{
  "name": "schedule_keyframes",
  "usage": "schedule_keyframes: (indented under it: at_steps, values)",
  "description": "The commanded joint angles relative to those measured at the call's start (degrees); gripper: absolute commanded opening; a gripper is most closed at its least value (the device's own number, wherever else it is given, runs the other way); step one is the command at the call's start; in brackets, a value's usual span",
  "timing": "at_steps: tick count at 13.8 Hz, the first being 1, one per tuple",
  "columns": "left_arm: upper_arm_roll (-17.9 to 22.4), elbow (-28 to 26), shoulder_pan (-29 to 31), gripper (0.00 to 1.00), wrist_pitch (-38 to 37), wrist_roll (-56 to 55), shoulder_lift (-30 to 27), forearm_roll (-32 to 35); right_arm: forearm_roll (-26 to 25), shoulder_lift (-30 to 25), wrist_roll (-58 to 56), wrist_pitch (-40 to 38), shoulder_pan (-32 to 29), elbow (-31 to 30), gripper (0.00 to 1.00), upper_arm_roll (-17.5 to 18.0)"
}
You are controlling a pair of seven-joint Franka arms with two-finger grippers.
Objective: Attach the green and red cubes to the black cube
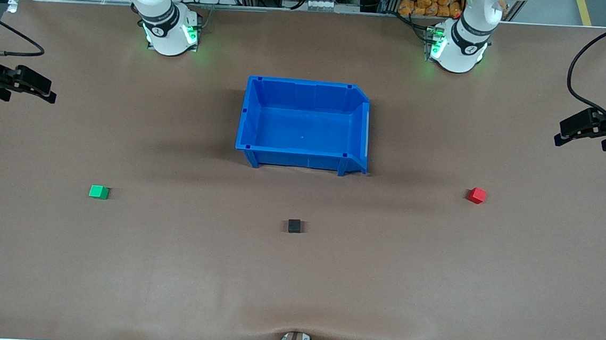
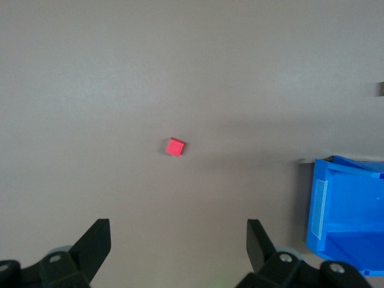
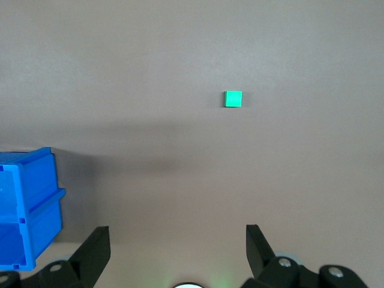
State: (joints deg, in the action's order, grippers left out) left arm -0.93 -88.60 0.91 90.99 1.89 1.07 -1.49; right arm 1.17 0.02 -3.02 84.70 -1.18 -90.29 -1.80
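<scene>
Nothing was gripped yet: both wide-open claws, the left claw [image 2: 178,252] and right claw [image 3: 178,252], hung high over the surface [image 1: 168,267], the red cube [image 2: 175,146] and green cube [image 3: 233,98] lying below and ahead of them, each well apart from the black cube [image 1: 294,225], so the first descent seemed next.

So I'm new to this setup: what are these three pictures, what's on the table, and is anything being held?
Two robot arms share a table. The big picture looks down from across it; the other two come from cameras on each wrist. The left gripper waits open at its end of the table, the right gripper at the other, also open; neither holds anything. On the table: a blue bin, a red cube toward the left arm's end, a green cube toward the right arm's, and a black cube between them, nearest the front camera.
</scene>
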Motion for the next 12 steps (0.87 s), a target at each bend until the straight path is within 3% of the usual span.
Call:
schedule_keyframes:
  at_steps: [1, 12]
  values:
    - [-0.13, 1.33, 0.15, 1.0, -0.38, -0.39, 0.6, 0.09, 0.06, -0.54, -0.76, -0.06, -0.4, -0.33, 1.0, 0.04]
    - [1.01, 2.03, 0.5, 1.0, -0.38, -0.04, 1.65, 0.53, 0.14, -0.11, -0.85, 1.35, -2.16, -2.87, 1.0, 0.04]
